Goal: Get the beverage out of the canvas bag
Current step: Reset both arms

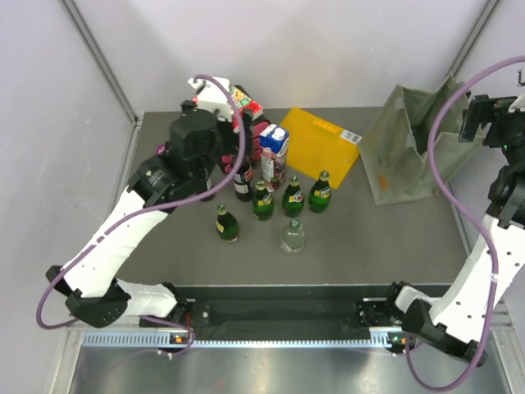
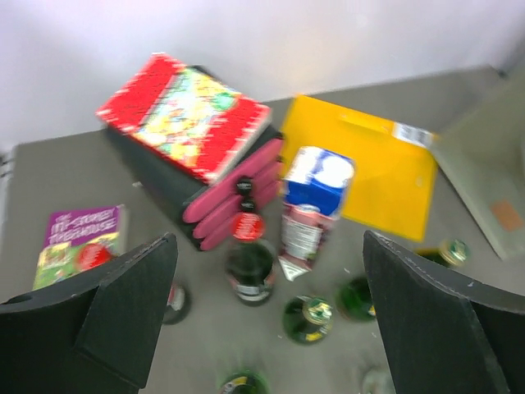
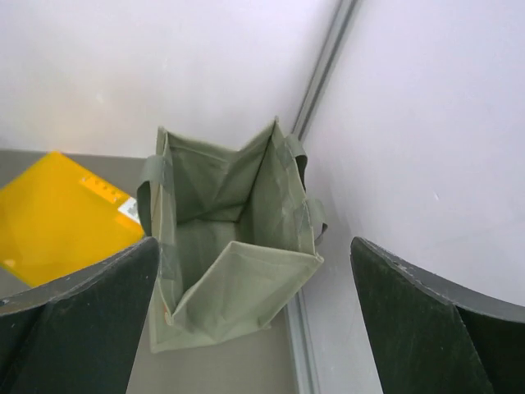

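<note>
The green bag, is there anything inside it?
Looking down into the canvas bag, only its own cloth walls and folds show, no drink. A folded-in side hides part of the bottom.

Matt olive cloth canvas bag [image 3: 238, 246], glossy green glass bottles [image 1: 262, 201]

olive canvas bag [image 1: 404, 152], upright (mouth open)

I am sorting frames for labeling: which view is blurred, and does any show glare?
Left wrist view: blurred, the carton looks soft and its print is unreadable. Right wrist view: sharp on the canvas bag. Top external view: sharp, evenly lit, no glare.
</note>
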Available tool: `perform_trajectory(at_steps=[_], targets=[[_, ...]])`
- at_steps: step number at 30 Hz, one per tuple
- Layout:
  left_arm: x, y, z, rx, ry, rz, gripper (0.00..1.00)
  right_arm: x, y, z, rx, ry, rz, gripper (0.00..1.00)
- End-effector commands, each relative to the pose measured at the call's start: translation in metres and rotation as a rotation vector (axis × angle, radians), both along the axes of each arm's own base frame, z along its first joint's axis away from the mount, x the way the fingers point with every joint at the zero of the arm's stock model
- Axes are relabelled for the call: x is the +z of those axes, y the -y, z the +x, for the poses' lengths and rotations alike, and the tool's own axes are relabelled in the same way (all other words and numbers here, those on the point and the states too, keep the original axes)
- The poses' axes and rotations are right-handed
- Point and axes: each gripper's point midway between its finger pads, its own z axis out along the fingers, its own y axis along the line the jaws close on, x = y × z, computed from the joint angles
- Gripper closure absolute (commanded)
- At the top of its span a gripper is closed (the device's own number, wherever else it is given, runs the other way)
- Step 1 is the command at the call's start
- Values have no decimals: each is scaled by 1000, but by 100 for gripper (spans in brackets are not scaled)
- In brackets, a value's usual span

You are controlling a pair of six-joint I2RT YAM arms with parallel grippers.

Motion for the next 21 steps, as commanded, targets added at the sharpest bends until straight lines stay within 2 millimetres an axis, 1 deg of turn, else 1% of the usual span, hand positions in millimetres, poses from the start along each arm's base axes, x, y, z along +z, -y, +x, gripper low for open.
perform_trajectory(at_steps=[1, 3, 4, 5, 7, 9, 11, 12, 13, 21], targets=[[15, -46, 1, 106, 10, -92, 1, -11, 19, -5, -157, -2, 139, 1], [14, -56, 4, 129, 10, -95, 1, -12, 21, -13, -197, -1, 151, 0], [15, -59, 3, 129, 13, -98, 1, -13, 25, -16, -228, 0, 158, 0], [13, -60, 2, 129, 10, -95, 1, -16, 26, -17, -235, -2, 159, 0], [9, -64, 1, 134, 6, -89, 1, -15, 26, -24, -250, 9, 145, 0], [3, -66, 0, 136, -6, -80, 1, -17, 28, -26, -265, 11, 143, 0], [3, -68, -3, 136, -3, -85, 1, -14, 30, -29, -285, 21, 138, 0], [-1, -68, -4, 137, -10, -82, 1, -15, 30, -30, -289, 21, 137, 1], [1, -69, -6, 134, -2, -90, 1, -14, 31, -31, -295, 23, 131, 0], [0, -72, -12, 126, 3, -88, 1, -15, 32, -36, -311, 38, 125, 0]])
